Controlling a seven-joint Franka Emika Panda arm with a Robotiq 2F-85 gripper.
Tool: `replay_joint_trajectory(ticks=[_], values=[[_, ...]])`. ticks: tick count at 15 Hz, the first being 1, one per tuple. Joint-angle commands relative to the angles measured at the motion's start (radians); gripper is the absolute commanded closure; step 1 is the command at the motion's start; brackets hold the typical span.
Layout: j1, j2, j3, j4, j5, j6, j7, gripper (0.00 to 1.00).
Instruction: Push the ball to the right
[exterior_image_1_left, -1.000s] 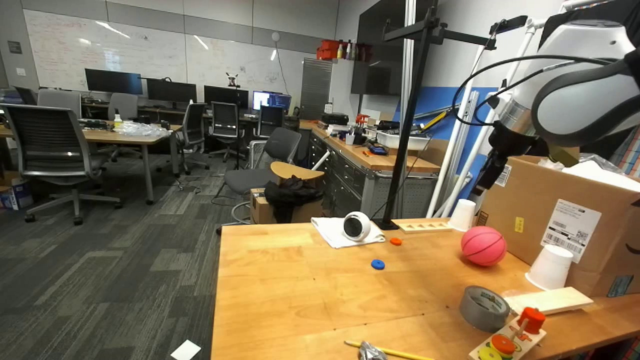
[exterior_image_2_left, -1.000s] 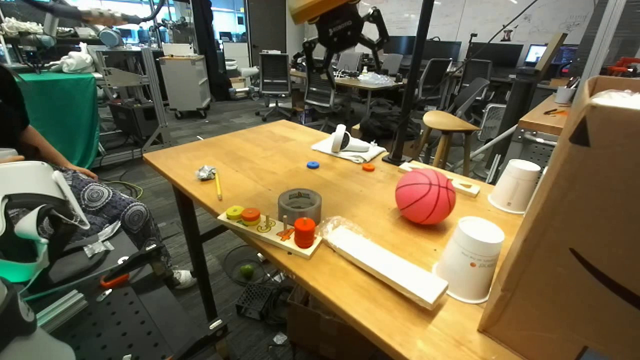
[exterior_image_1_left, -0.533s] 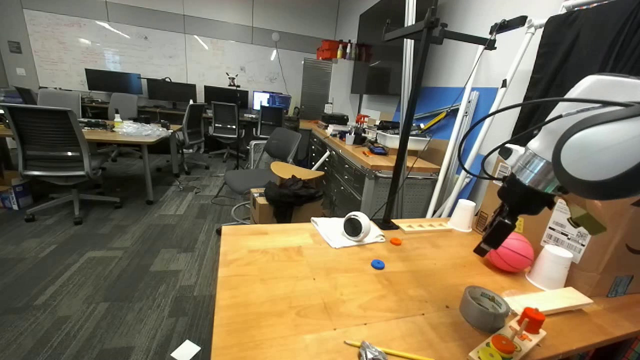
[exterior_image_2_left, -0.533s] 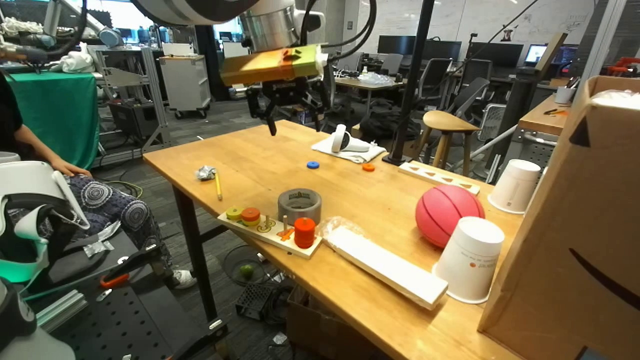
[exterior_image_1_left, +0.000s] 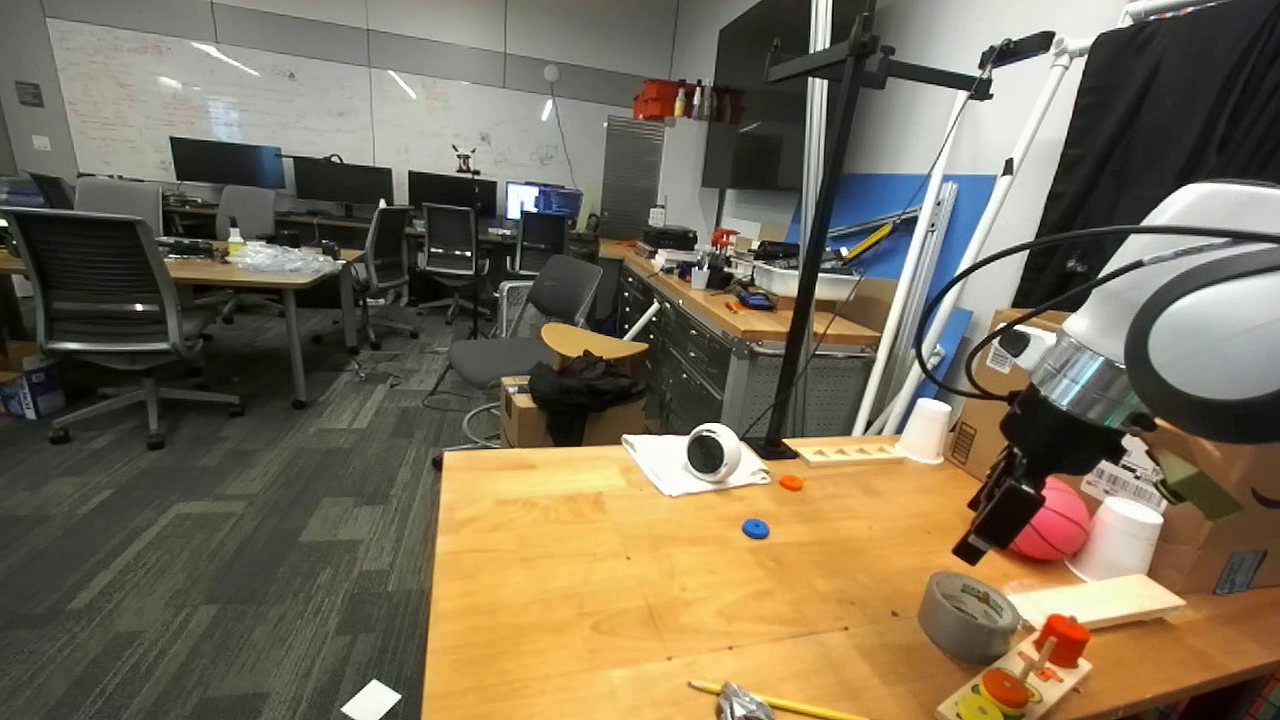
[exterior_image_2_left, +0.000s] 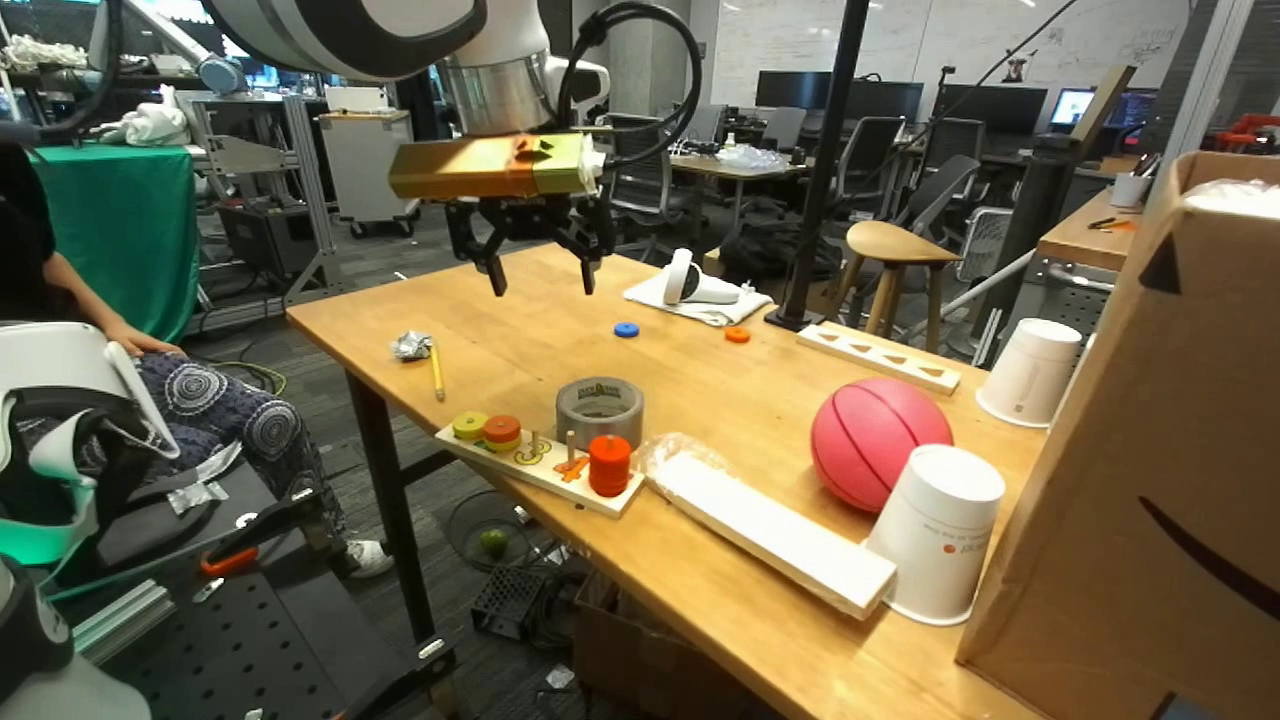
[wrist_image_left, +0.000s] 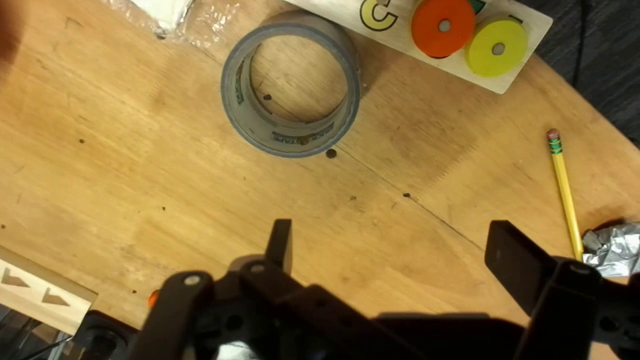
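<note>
- Since the earlier frames our gripper (wrist_image_left: 387, 242) has come down lower over the desk (exterior_image_1_left: 560, 580), while the ball (exterior_image_2_left: 868, 438) and the white cup (exterior_image_2_left: 935, 540) beside it have shifted
- We see the gripper's jaws wide apart, nothing between them, in the air and apart from the ball
- If we drop further we could clip the tape roll (exterior_image_1_left: 955, 628), because it lies between the gripper and the edge holding the number board (exterior_image_2_left: 548, 468)
- We find the ball near the end with the cardboard box (exterior_image_2_left: 1130, 430), so we judge the push nearly done; being round, it may roll back toward the edge with the pole (exterior_image_2_left: 827, 150) if nothing stops it
- Another shove could tip the white cup or jam it against the cardboard box, since it stands close to both; whether ball and white cup touch we cannot tell
- Inside the tape roll our wrist view reads DUCK TAPE, and the number board shows 3 and 4
- Print on the white cup is too small for us
- Furthest out, the shipping label (exterior_image_1_left: 1125, 482) on the cardboard box gives us no legible words
</note>
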Motion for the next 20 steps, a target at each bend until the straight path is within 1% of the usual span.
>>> replay_joint_trajectory(ticks=[1,4,7,10,12,13,16,20], values=[[0.012,0.000,-0.014,0.000,0.014,-0.010,-0.020,0.00],[-0.027,0.053,-0.005,0.013,-0.030,-0.013,-0.003,0.00],[-0.084,0.145,0.010,0.051,-0.108,0.002,0.024,0.00],[-0.152,0.247,0.021,0.122,-0.243,-0.001,0.063,0.00],[-0.192,0.312,0.016,0.189,-0.347,-0.016,0.096,0.00],[-0.208,0.344,0.009,0.229,-0.389,-0.029,0.106,0.00],[-0.244,0.424,-0.011,0.332,-0.465,-0.087,0.101,0.00],[-0.281,0.500,-0.033,0.423,-0.483,-0.183,0.077,0.00]])
